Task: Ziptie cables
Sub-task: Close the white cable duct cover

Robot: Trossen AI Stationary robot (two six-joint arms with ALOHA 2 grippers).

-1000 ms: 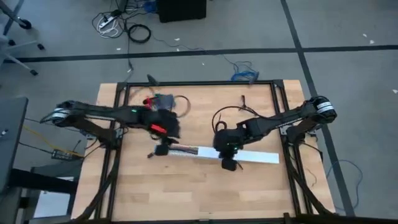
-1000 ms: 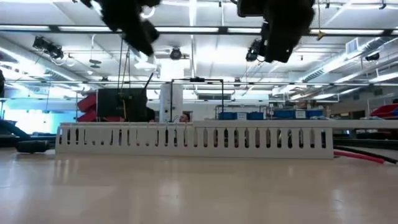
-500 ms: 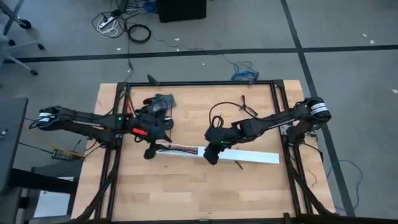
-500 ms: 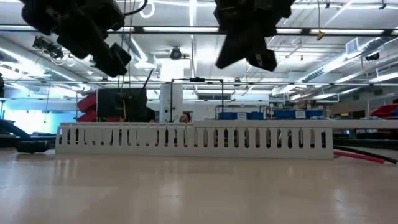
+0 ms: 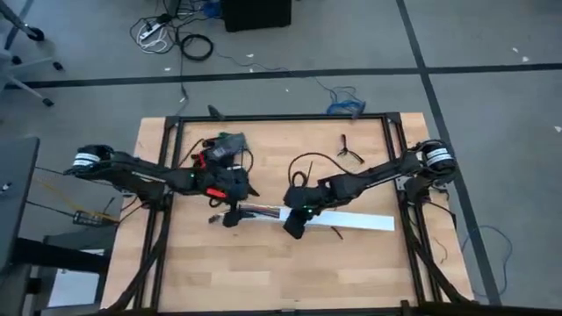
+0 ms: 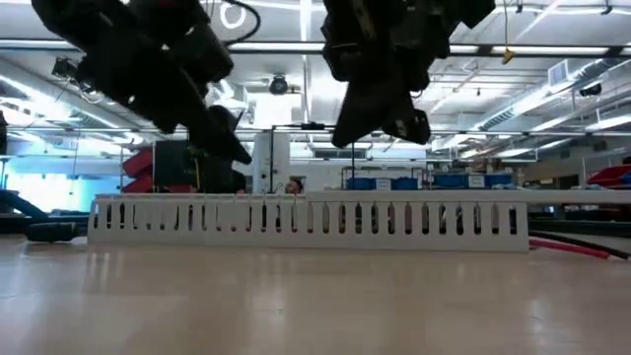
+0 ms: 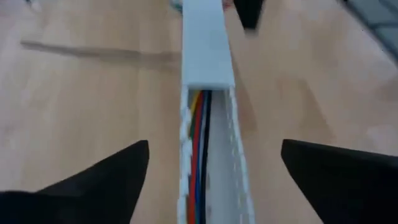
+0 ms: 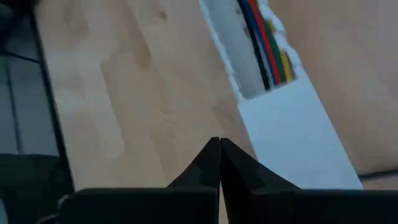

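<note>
mostly cables (image 7: 200, 155) inside white channel (image 5: 351, 219), lid (image 7: 205, 43) covering rest

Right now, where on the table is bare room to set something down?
The near strip of the table, below the white channel, is bare. The far-right patch holds only a small black clip. It is crowded at the channel's left half, where the left end effector and right end effector hover.

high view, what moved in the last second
The left gripper shifted a little at the open end of the white channel. The right gripper barely shifted over the channel. The channel and the cables inside stayed put.
</note>
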